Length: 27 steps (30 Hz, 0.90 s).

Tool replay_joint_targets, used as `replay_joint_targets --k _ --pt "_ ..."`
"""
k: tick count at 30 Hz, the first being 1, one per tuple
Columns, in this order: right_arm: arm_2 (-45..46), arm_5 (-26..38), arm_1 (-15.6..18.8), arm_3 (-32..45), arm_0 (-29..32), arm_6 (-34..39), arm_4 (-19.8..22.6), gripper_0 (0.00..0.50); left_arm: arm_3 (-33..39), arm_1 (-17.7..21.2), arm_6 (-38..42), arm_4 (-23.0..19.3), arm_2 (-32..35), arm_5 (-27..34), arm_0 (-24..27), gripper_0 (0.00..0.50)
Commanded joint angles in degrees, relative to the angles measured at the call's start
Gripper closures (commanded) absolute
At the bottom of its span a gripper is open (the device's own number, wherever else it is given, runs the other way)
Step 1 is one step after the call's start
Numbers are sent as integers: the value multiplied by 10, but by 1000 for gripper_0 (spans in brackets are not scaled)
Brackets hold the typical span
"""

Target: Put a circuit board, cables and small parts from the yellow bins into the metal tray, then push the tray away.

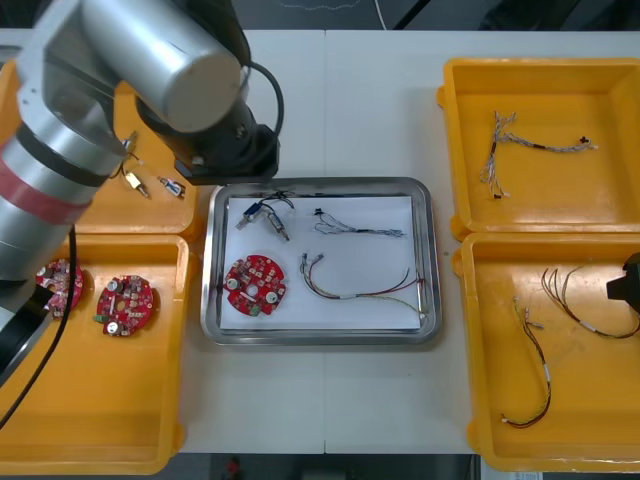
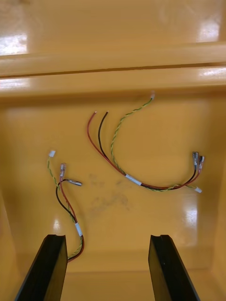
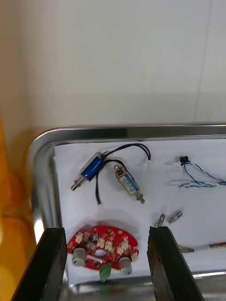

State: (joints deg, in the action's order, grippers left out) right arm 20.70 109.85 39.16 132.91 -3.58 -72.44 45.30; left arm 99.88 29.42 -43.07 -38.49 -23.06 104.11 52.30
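The metal tray [image 1: 320, 338] with a white inside holds a round red circuit board [image 1: 255, 283], two small metal parts [image 1: 262, 217], a blue and white cable [image 1: 355, 228] and a red and yellow cable [image 1: 370, 285]. My left arm [image 1: 170, 70] reaches over the tray's far left corner. The left gripper [image 3: 107, 263] is open above the tray [image 3: 117, 133], holding nothing, with the circuit board [image 3: 103, 244] showing between its fingers and the small metal parts [image 3: 108, 176] beyond. My right gripper [image 2: 108, 268] hangs open over the near right bin, above red and yellow cables [image 2: 141, 155].
Two more circuit boards [image 1: 125, 303] lie in the near left yellow bin [image 1: 100, 440]. Small metal parts [image 1: 150, 185] sit in the far left bin. The far right bin [image 1: 545, 215] holds a cable [image 1: 530, 145]. The near right bin [image 1: 480, 400] holds cables [image 1: 530, 380].
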Motion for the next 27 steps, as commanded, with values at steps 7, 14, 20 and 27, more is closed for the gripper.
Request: replay_joint_targets --k 7,14,20,27 --pt "-73 2 48 89 -44 27 50 0 117 125 -25 -86 151 59 -45 0" --pt "-137 2 57 120 -116 18 133 0 158 193 -117 -154 263 59 -119 0" --pt "-233 2 57 123 -188 10 154 0 205 226 -178 -185 341 59 -208 0" --pt "-374 2 49 122 -270 -2 122 0 251 231 -199 -185 399 59 -298 0"
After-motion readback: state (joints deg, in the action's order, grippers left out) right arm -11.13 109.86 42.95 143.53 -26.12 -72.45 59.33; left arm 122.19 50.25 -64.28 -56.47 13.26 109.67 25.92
